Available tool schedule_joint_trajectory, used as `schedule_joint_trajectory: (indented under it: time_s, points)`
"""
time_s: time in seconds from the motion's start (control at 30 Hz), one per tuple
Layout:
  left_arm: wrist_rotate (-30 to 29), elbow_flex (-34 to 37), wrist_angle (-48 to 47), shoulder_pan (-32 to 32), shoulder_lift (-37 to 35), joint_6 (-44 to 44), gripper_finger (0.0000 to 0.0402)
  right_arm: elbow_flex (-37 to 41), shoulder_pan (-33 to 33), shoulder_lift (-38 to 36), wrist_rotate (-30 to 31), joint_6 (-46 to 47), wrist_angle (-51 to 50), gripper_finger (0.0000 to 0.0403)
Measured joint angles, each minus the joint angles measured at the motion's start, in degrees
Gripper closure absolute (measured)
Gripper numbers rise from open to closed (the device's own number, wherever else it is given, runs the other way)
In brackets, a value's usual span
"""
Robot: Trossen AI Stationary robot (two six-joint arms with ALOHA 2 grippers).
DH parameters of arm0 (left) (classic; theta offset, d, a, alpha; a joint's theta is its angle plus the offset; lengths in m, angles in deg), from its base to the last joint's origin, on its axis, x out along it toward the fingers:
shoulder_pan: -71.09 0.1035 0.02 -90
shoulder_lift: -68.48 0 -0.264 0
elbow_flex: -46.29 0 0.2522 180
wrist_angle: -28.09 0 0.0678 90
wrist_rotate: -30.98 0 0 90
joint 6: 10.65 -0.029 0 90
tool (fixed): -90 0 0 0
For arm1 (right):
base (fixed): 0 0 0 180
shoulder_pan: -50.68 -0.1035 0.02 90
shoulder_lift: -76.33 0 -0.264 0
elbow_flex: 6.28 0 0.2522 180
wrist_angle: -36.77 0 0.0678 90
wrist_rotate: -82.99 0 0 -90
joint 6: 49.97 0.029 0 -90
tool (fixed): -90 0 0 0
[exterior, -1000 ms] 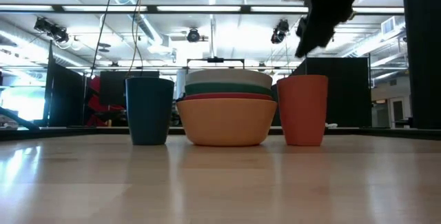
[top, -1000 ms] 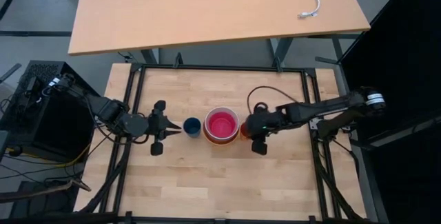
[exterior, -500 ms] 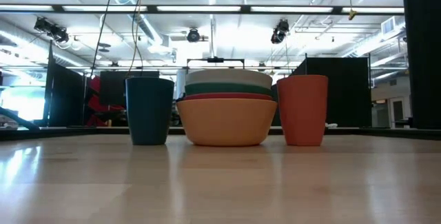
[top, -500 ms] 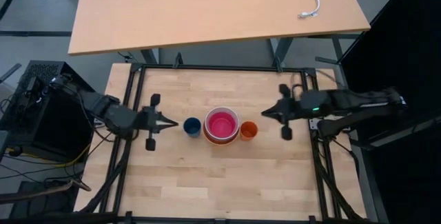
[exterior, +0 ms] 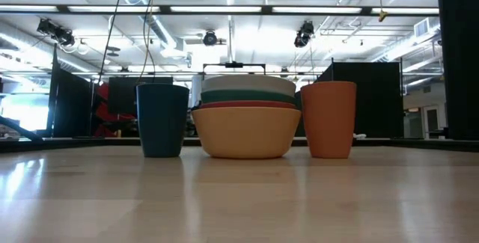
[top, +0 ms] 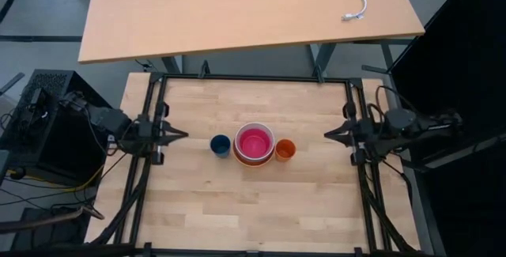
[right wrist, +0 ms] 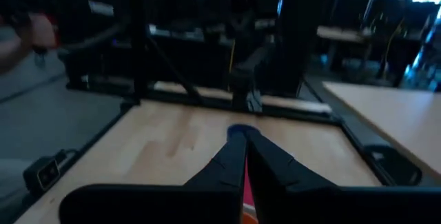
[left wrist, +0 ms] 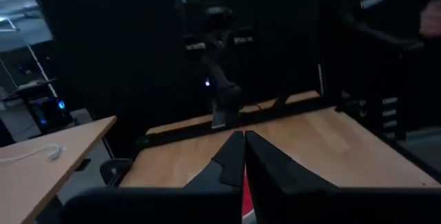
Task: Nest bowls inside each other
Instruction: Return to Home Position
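The bowls stand nested in one stack [top: 254, 143] at the table's middle, the magenta-pink one on top. The low view shows the yellow-orange bowl [exterior: 245, 132] resting on the wood, with red-orange, teal and white rims above it. A small dark blue cup [top: 220, 145] stands upright just left of the stack, and a small orange cup [top: 285, 149] just right of it. My left gripper [top: 183, 134] is shut and level at the table's left edge, pointing toward the stack. My right gripper [top: 327, 134] is shut and level at the right edge, pointing inward. Both hold nothing.
A black frame [top: 253, 79] runs round the table. Beyond the far edge stands a second wooden table [top: 237, 12] with a white cable [top: 357, 2] on it. Bare wood lies near and far of the stack.
Both arms have drawn back from the middle, the left toward the table's left edge, the right from beside the orange cup toward the right edge and upward. Both have tipped up until they point level. The stack and both cups have stayed where they were.
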Motion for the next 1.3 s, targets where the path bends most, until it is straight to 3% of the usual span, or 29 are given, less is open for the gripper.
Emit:
schedule_joint_trajectory:
  time_s: [0.2,0.53,1.2,1.3]
  points:
    - [-3.2,8.6,3.9,0.0,-9.1,0.7,0.0402,10.8,-0.8,-9.4,-1.1,-1.0,8.0,0.0403]
    - [-4.3,12.9,6.6,1.7,-9.5,3.3,0.0402,20.5,-0.1,-12.2,0.5,1.9,15.0,0.0403]
    - [1.3,25.9,22.1,13.0,-9.5,7.1,0.0401,28.1,2.8,-12.2,-1.7,3.2,22.9,0.0403]
    - [4.3,25.9,22.2,16.8,-9.5,7.2,0.0402,29.1,4.0,-12.2,-2.0,2.1,24.3,0.0403]
